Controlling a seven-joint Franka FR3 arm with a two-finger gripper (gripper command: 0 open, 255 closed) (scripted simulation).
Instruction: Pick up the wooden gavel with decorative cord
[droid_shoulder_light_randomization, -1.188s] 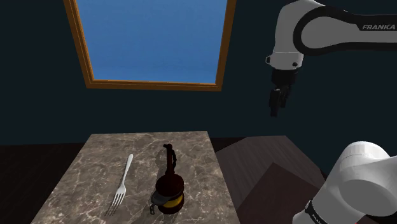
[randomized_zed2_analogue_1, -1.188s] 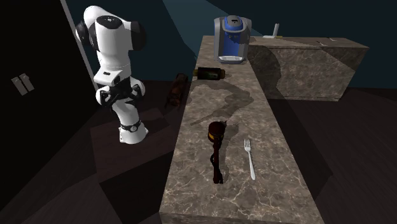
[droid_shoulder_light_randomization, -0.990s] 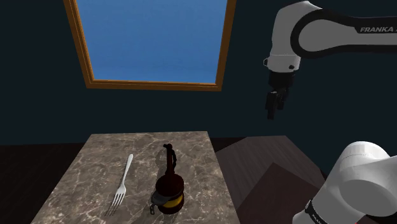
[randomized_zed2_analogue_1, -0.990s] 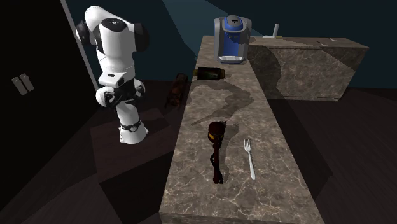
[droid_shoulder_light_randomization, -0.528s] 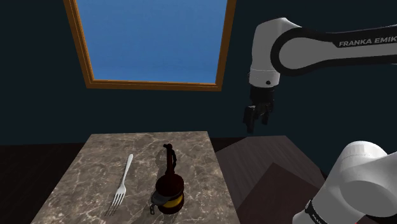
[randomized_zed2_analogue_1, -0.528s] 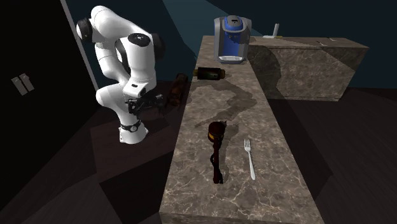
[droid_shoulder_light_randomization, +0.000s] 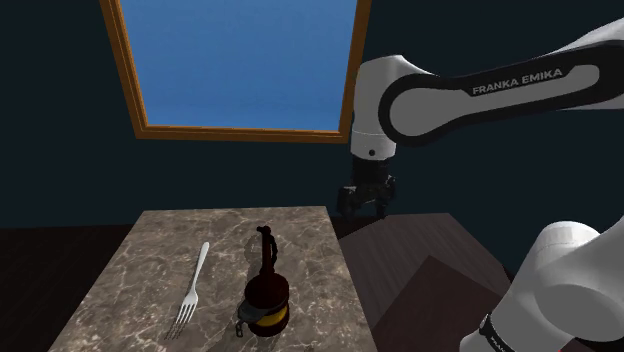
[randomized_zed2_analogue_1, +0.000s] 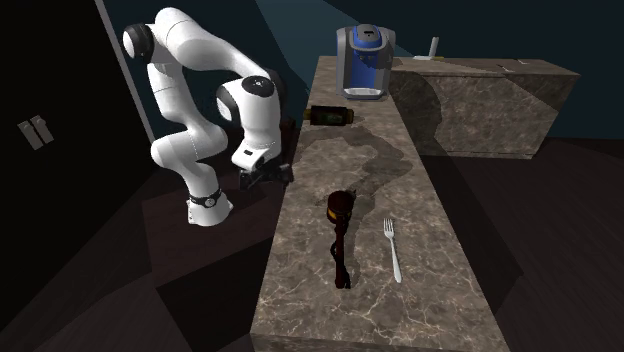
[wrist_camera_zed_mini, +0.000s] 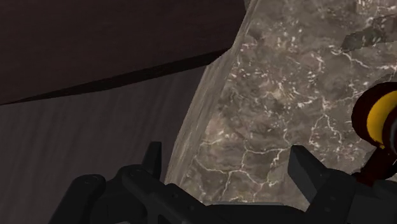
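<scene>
Black two-finger gripper (droid_shoulder_light_randomization: 364, 205) swung down to grey marble counter (droid_shoulder_light_randomization: 150, 255) edge, fingers apart, empty; dark wooden gavel (droid_shoulder_light_randomization: 267, 290) still ungrasped.

- Brown veined marble counter (droid_shoulder_light_randomization: 312, 290) in the lower half, dark wall behind it.
- Dark wooden gavel with a yellow band (droid_shoulder_light_randomization: 266, 288) lies on the counter, head near the camera, handle pointing toward the window.
- Silver metal fork (droid_shoulder_light_randomization: 192, 290) lies just left of the gavel, apart from it, tines nearest the camera.
- Blue window in an orange-brown wooden frame (droid_shoulder_light_randomization: 240, 132).
- White Franka arm (droid_shoulder_light_randomization: 450, 95) reaches left; black two-finger gripper (droid_shoulder_light_randomization: 364, 206) hangs off the counter's far right corner, well apart from the gavel.
</scene>
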